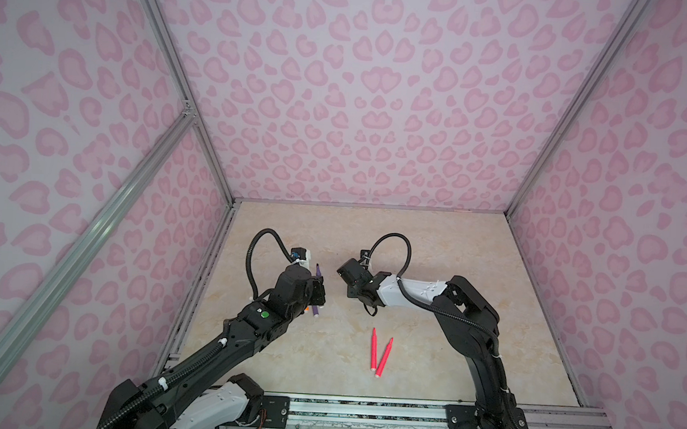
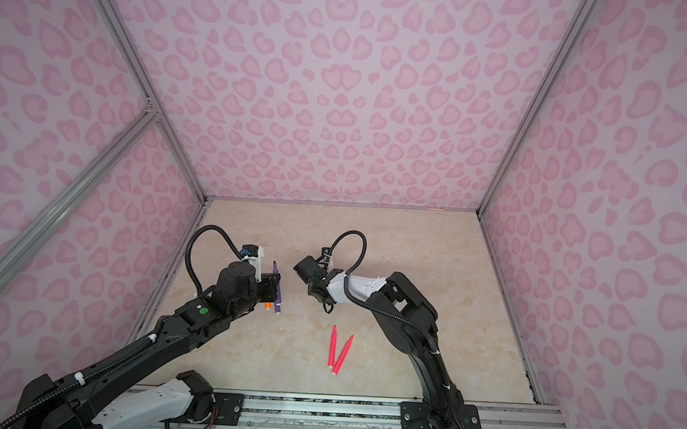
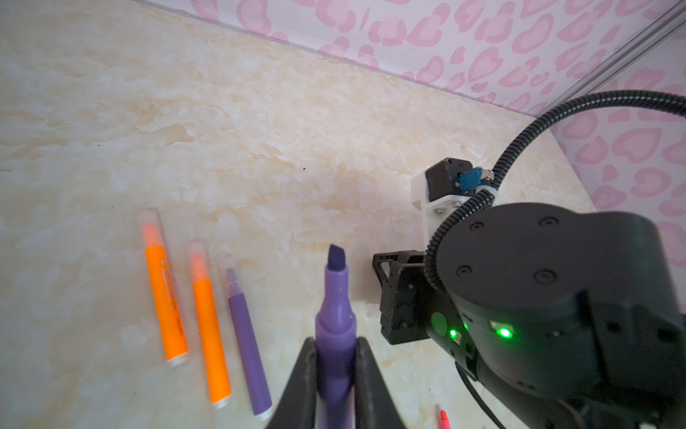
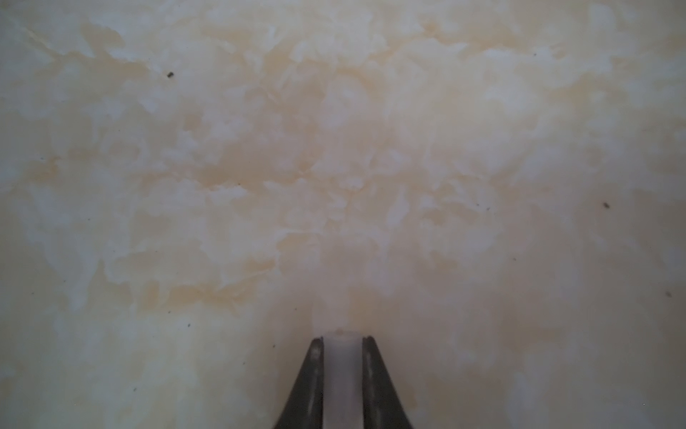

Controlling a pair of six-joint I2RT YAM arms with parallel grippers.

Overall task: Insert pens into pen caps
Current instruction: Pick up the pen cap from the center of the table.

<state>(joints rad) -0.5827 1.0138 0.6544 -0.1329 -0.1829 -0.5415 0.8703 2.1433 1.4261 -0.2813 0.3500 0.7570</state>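
My left gripper (image 3: pixel 336 347) is shut on an uncapped purple pen (image 3: pixel 336 297), whose chisel tip sticks out past the fingers; both top views show it (image 1: pixel 317 272) (image 2: pixel 275 269). My right gripper (image 4: pixel 342 340) points down at the table and is shut on a clear pen cap (image 4: pixel 342 371). It hangs a short way right of the left gripper (image 1: pixel 320 289) in a top view. Two orange pens (image 3: pixel 165 293) (image 3: pixel 209 334) and another purple pen (image 3: pixel 248 345) lie side by side with clear caps on. Two pink-red pens (image 1: pixel 373 348) (image 1: pixel 384 357) lie uncapped.
The beige marbled table (image 1: pixel 453 271) is boxed in by pink patterned walls (image 1: pixel 361 102) on three sides. The right arm's wrist (image 3: pixel 538 297) fills much of the left wrist view. A metal rail (image 1: pixel 362 412) runs along the front edge.
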